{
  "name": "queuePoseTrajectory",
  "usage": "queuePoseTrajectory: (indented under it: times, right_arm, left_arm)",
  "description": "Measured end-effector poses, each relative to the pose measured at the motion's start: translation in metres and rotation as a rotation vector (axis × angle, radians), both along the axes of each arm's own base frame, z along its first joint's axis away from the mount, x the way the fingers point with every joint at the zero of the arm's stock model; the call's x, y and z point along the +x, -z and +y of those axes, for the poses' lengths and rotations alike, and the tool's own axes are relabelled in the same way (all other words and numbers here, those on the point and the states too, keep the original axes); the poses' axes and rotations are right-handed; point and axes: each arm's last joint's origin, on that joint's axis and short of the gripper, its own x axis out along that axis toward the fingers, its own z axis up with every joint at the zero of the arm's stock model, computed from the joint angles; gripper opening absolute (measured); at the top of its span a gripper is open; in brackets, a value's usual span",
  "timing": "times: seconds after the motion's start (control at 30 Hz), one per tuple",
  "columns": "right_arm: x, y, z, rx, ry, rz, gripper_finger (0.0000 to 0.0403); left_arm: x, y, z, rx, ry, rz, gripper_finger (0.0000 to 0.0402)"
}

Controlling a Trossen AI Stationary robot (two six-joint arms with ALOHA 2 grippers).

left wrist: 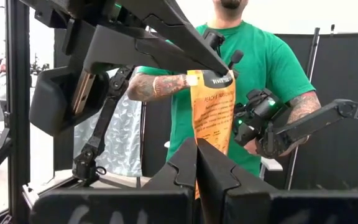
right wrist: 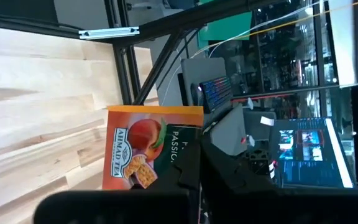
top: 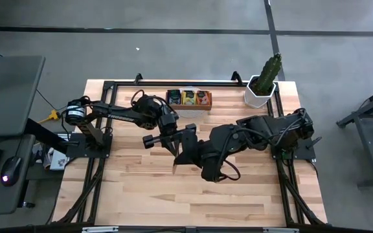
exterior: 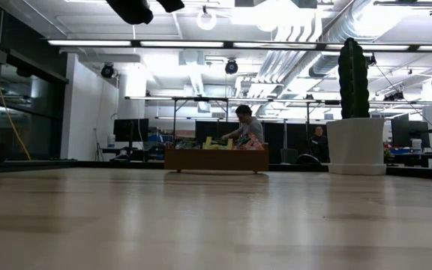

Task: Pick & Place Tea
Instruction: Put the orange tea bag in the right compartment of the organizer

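An orange tea sachet (left wrist: 213, 112) with a printed label (right wrist: 135, 155) hangs in the air over the middle of the table, between my two grippers. My left gripper (left wrist: 197, 165) reaches in from the table's left (top: 170, 144) and is shut on one edge. My right gripper (right wrist: 194, 180) comes from the table's right (top: 182, 145) and is shut on the opposite edge; its fingertips (left wrist: 224, 70) show in the left wrist view. More tea stands in the wooden tray (top: 188, 98) at the far edge. My left gripper pinches the sachet's lower edge (left wrist: 213, 148) between its two fingers, coming about level from the table's left. The sachet stands up from the fingers, clear of the table. My right gripper pinches the sachet's opposite edge (left wrist: 213, 78) between its fingertips, slanting down from the table's right. In its own wrist view the fingers meet the sachet at its side edge (right wrist: 180, 163), label facing the camera.
A cactus in a white pot (top: 262, 87) stands at the table's far right corner. The tray (exterior: 216, 159) sits by the far edge. A person in a green shirt (left wrist: 253, 43) stands beyond the table. Bare wood (top: 173, 200) lies near the front edge.
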Motion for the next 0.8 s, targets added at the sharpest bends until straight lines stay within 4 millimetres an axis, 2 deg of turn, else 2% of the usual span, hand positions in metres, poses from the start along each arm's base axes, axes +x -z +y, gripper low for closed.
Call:
queuePoseTrajectory:
  times: [0.57,0.8]
  right_arm:
    - [-0.0008,-0.0001,0.0012,0.012,0.045,0.001,0.0002]
    - [-0.0012,-0.0006,0.0014,0.022,0.035,0.002,0.0037]
  left_arm:
    - [0.001,0.001,0.0002,-0.001,-0.004,0.012,0.0]
    - [0.001,0.0011,0.0002,-0.001,-0.004,0.012,0.0]
